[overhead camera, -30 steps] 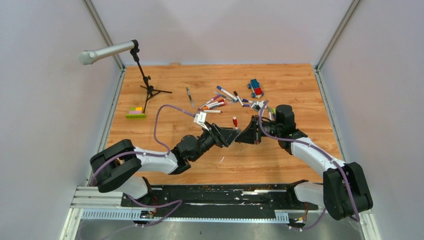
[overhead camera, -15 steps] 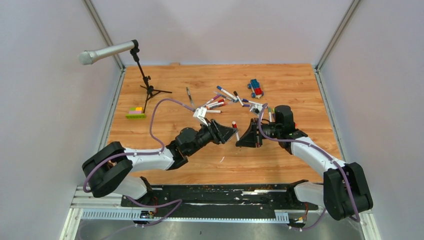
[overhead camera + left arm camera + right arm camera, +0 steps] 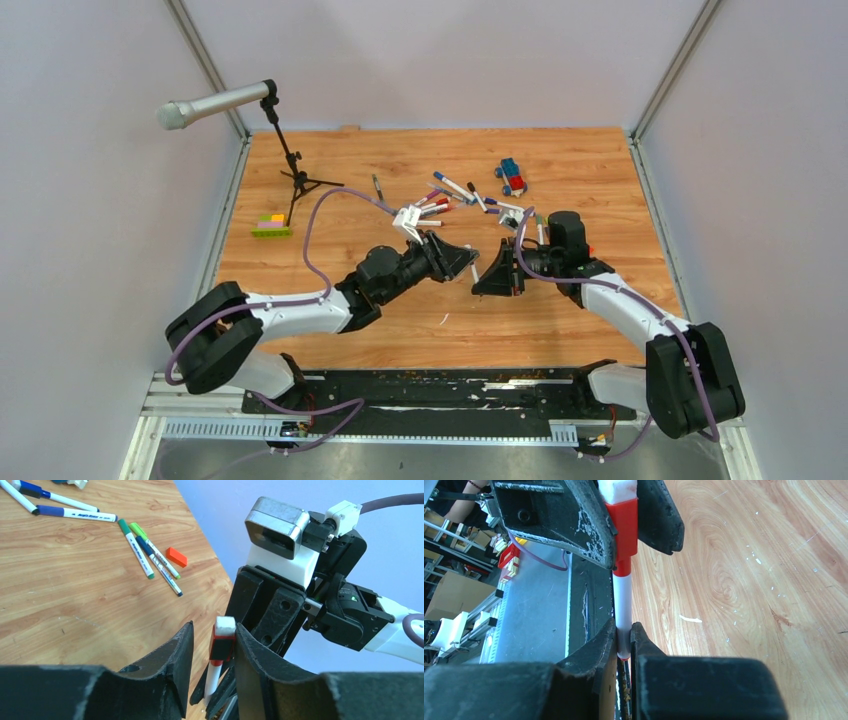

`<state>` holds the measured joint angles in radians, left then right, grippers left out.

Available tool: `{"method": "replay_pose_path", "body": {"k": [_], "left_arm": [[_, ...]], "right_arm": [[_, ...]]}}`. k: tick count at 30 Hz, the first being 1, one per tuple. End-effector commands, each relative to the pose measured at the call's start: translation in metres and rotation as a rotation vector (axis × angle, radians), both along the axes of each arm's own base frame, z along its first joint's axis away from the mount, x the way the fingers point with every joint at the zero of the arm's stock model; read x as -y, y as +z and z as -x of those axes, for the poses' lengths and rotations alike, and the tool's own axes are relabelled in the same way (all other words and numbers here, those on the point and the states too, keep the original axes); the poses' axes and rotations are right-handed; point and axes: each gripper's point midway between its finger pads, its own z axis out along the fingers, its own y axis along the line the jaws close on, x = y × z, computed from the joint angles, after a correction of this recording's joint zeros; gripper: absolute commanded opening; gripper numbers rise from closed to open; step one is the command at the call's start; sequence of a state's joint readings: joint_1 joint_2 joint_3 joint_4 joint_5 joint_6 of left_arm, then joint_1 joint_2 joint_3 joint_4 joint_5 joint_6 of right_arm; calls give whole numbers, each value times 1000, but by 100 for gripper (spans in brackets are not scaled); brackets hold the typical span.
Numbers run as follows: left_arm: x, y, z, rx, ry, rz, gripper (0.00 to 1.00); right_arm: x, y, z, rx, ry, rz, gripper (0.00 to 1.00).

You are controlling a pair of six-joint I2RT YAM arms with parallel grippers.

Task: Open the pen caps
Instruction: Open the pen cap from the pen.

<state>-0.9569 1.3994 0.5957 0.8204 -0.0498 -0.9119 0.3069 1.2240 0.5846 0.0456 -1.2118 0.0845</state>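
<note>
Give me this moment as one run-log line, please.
step: uncapping | right gripper: shut on pen barrel | left gripper: open around red cap, one side gapped | cap: on pen

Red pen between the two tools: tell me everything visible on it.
The pen is slim, with a white plastic-looking barrel, a red band and a squarish red cap with a white end plug. The cap is on. The right tool is shut on the barrel's tail end. The cap sits between the fingers of the left tool, against one, with a gap to the other.
</note>
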Motion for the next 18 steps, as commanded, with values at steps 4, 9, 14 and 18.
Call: {"method": "replay_pose_path", "body": {"k": [4, 9, 14, 18], "left_arm": [[12, 24, -7, 52, -7, 8, 21], [14, 23, -7, 54, -16, 18, 0], [19, 16, 1, 34, -41, 45, 0], [23, 14, 5, 29, -50, 63, 0]], "right_arm": [[-5, 13, -4, 71, 35, -20, 0], [-5, 12, -9, 78, 12, -7, 7], [-5, 20, -10, 82, 16, -16, 38], [-5, 23, -12, 84, 8, -20, 43]]}}
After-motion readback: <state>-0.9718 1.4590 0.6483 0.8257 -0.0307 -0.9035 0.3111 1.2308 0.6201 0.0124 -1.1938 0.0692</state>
